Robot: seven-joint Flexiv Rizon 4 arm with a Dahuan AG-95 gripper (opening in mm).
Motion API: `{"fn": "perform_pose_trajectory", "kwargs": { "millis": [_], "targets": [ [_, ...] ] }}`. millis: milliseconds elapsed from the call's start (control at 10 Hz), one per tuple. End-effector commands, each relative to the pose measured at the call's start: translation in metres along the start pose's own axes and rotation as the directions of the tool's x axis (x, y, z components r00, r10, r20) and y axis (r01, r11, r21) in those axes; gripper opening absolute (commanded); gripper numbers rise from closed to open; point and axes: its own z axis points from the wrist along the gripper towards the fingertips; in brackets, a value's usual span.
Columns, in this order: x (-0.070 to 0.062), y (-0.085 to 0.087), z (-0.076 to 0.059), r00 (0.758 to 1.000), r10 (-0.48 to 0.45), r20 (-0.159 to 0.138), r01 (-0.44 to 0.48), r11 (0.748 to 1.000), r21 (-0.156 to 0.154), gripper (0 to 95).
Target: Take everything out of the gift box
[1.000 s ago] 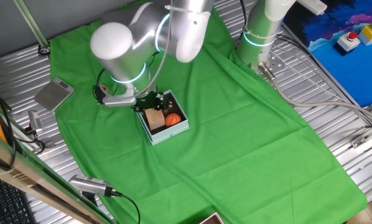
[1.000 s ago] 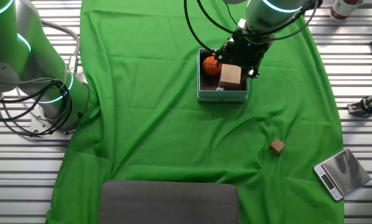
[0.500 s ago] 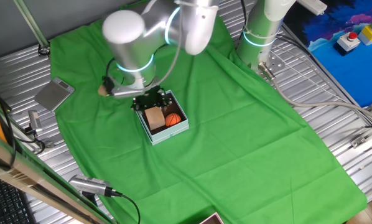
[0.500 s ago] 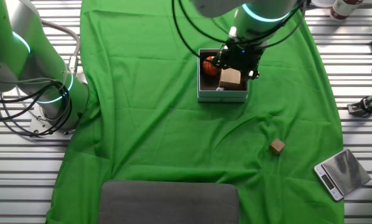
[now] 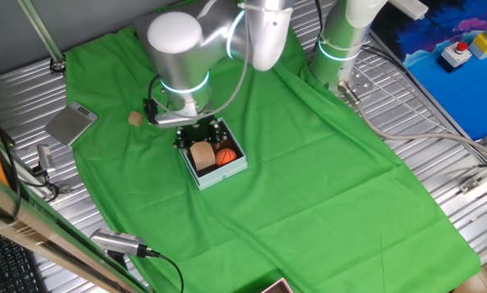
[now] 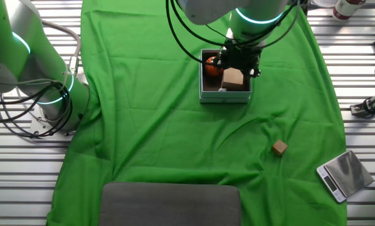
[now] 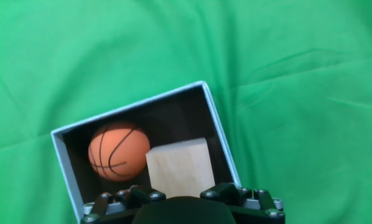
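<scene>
Sitting in gift box (image 7: 218,127): orange basketball (image 7: 119,151) touching tan block (image 7: 180,168).

The gift box (image 7: 214,118) lies open on the green cloth (image 7: 298,74), its dark interior exposed. Inside, the orange basketball (image 7: 118,151) sits touching the tan wooden block (image 7: 180,167). The gripper (image 7: 185,198) body fills the lower edge; fingertip state is not discernible.
</scene>
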Motion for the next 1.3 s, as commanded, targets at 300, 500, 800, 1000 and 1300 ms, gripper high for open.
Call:
{"fn": "perform_pose_trajectory", "kwargs": {
  "millis": [300, 500, 800, 1000, 1300],
  "targets": [
    [0.001, -0.003, 0.008, 1.000, -0.004, 0.001, 0.004, 1.000, 0.006, 57.0],
    [0.001, -0.003, 0.008, 0.999, 0.034, -0.002, -0.034, 0.999, 0.006, 0.0],
    [0.001, -0.003, 0.006, 0.998, 0.065, -0.008, -0.065, 0.998, 0.000, 0.0],
    [0.002, -0.001, 0.000, 0.995, 0.101, -0.023, -0.102, 0.995, -0.023, 0.0],
    [0.008, 0.000, -0.014, 0.992, 0.123, -0.036, -0.125, 0.991, -0.043, 0.0]
  ]
}}
